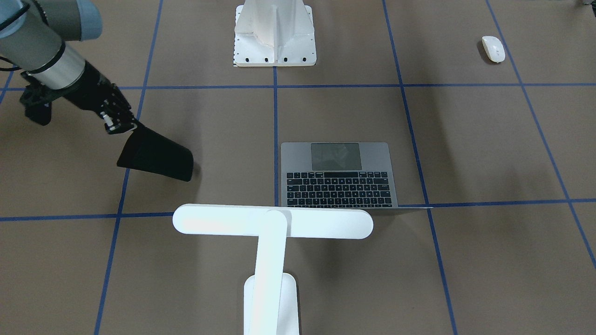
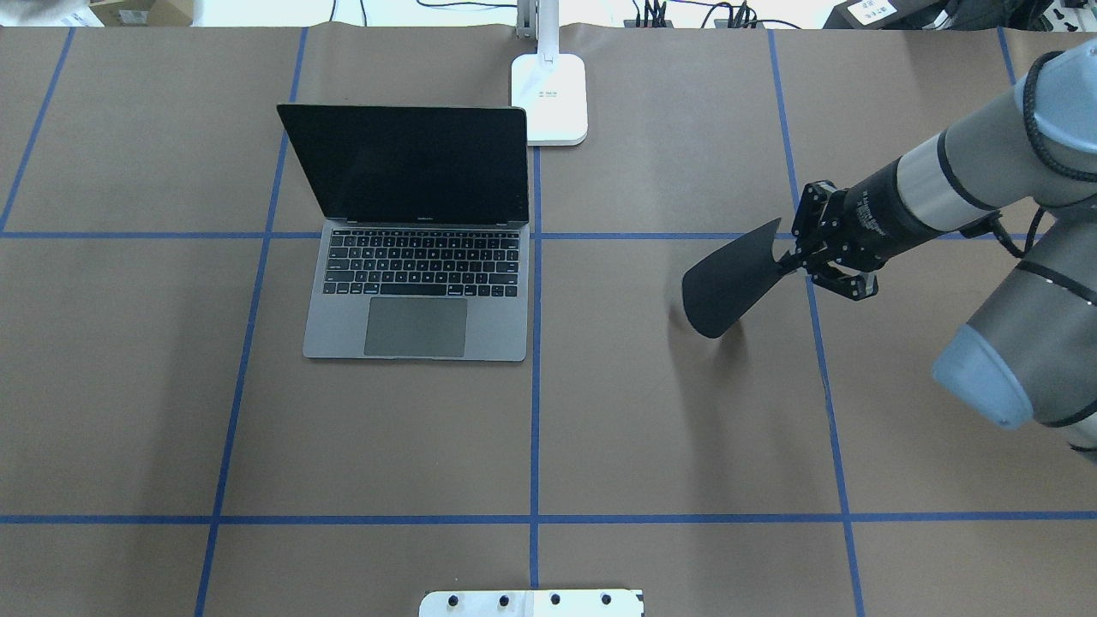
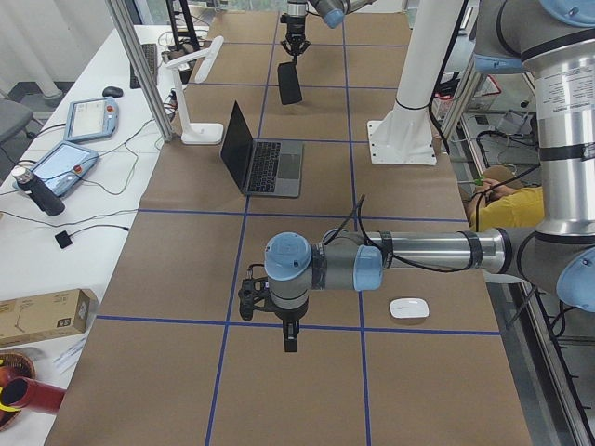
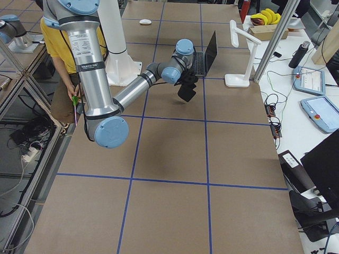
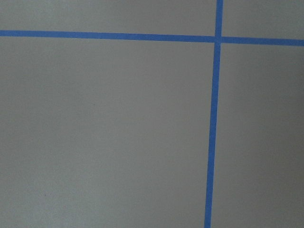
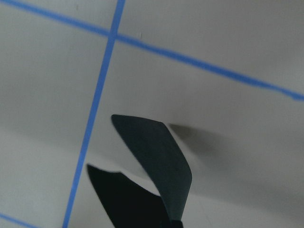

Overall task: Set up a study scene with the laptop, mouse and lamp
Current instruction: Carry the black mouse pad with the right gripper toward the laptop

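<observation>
The grey laptop (image 2: 420, 283) stands open left of the table's middle, with its dark screen up; it also shows in the front view (image 1: 337, 181). The white lamp (image 1: 272, 221) stands behind it, its base (image 2: 549, 94) at the far edge. The white mouse (image 1: 493, 48) lies on the robot's left side, near my left gripper (image 3: 290, 342), which points down over bare paper; I cannot tell if it is open or shut. My right gripper (image 2: 793, 261) is shut on the edge of a flat black pad (image 2: 728, 283), which it holds tilted and curled low over the table, right of the laptop.
The white bolted pedestal (image 1: 274, 37) stands at the robot's edge of the table. Blue tape lines (image 2: 535, 343) grid the brown paper. Tablets and cables (image 3: 70, 163) lie on the white bench beyond the far edge. A person in yellow (image 4: 58, 47) sits beside the robot.
</observation>
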